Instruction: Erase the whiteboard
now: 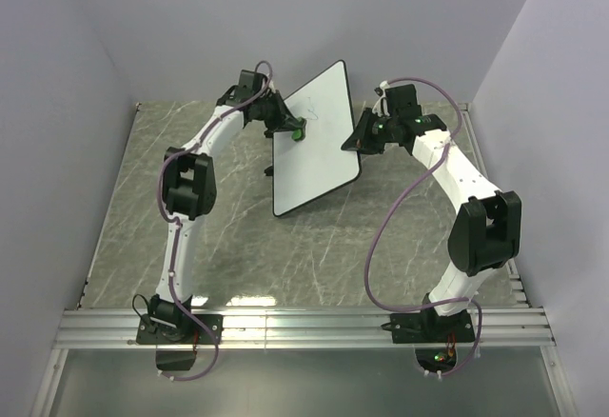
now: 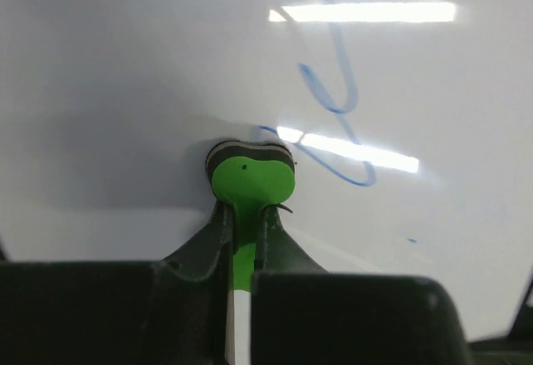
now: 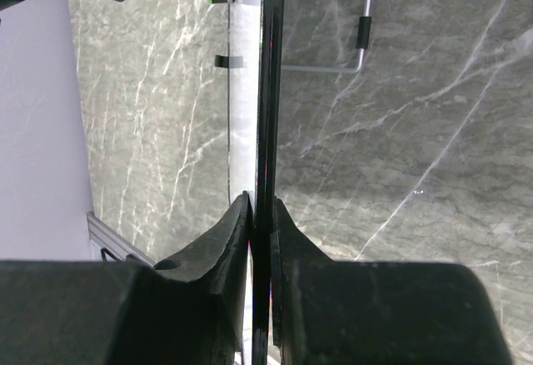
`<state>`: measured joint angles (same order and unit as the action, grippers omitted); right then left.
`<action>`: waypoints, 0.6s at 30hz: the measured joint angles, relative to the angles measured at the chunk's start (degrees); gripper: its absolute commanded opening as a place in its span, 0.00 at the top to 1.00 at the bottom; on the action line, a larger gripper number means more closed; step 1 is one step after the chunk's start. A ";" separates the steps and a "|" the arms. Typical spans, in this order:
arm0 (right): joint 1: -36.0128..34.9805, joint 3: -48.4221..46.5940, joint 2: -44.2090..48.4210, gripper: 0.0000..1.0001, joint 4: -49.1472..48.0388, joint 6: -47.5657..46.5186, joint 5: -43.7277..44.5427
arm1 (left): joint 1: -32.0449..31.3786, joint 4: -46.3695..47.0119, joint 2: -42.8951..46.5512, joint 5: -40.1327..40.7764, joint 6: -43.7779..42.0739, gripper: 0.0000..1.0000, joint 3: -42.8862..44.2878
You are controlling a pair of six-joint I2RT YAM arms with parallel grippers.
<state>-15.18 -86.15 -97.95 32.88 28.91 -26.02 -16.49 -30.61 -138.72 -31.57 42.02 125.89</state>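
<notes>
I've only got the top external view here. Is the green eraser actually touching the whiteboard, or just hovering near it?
Observer: Touching. In the left wrist view the eraser's dark pad is pressed against the whiteboard, and its green stem is clamped between the left fingers.
Operator: How much ink is left?
Observer: A blue scribble runs up and right from the pad, unerased, plus a small blue speck at lower right.
Operator: Is the right arm really holding the board?
Observer: Yes. The right wrist view shows the right fingers shut on its thin black rim, seen edge-on.
</notes>
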 measured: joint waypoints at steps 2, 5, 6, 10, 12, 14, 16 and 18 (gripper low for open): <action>-0.07 0.00 0.00 1.00 -0.07 -0.09 -0.04 | -1.01 1.84 0.79 -1.25 1.25 1.00 -0.04; -0.07 0.46 0.11 1.00 -0.57 -0.50 -0.44 | -3.15 5.16 2.95 -4.31 3.13 1.00 -0.83; -0.07 0.76 0.22 1.00 -0.85 -0.74 -0.63 | -3.85 6.16 3.80 -5.57 3.80 1.00 -1.18; -0.68 1.49 0.11 1.00 -1.57 -1.81 -2.01 | -6.80 9.44 6.95 -9.79 5.55 1.00 -2.16; -1.14 1.46 -0.13 1.00 -1.51 -2.19 -2.62 | -7.85 9.79 8.07 -10.27 5.62 1.00 -2.16; -1.46 1.40 -0.48 1.00 -1.18 -2.54 -3.30 | -8.48 9.53 8.72 -10.14 5.55 1.00 -2.16; -1.51 1.36 -0.68 1.00 -1.05 -2.84 -3.78 | -8.41 8.72 8.81 -9.20 5.68 1.00 -2.01; -1.51 1.36 -0.70 1.00 -0.79 -3.08 -4.07 | -7.76 7.89 8.74 -7.98 5.77 1.00 -2.01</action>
<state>-16.69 -84.79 -98.65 32.10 25.82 -30.09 -24.25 -22.72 -129.97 -39.55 47.79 123.87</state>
